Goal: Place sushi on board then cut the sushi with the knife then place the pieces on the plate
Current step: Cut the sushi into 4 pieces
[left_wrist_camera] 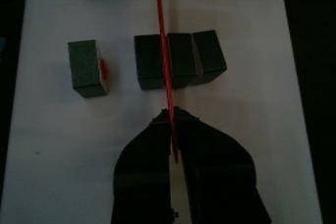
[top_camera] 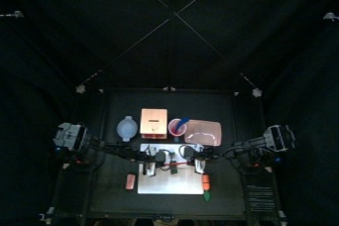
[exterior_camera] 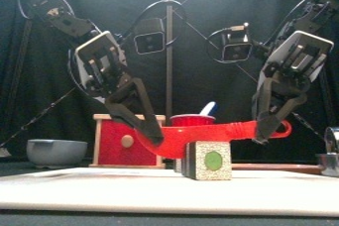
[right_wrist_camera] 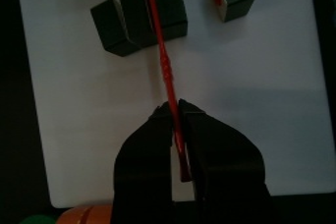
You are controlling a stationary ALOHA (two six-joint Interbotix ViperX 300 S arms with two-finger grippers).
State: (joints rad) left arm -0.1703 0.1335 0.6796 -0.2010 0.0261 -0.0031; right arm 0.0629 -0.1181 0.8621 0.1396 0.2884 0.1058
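Now both grippers are clamped on the red knife [exterior_camera: 225, 131], the left gripper [left_wrist_camera: 171, 120] at one end and the right gripper [right_wrist_camera: 178, 110] at the other. The blade lies across the sushi roll [left_wrist_camera: 178, 59] on the white cutting board [left_wrist_camera: 269, 120]. One cut piece [left_wrist_camera: 89, 68] stands apart, just beside the roll.

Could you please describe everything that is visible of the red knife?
The red knife looks like thin plastic, long and narrow. It lies about level with its edge down. The left claw is shut on one end and the right claw on the other. It crosses the top of the larger piece of the sushi roll on the white board. Whether it has cut in cannot be told.
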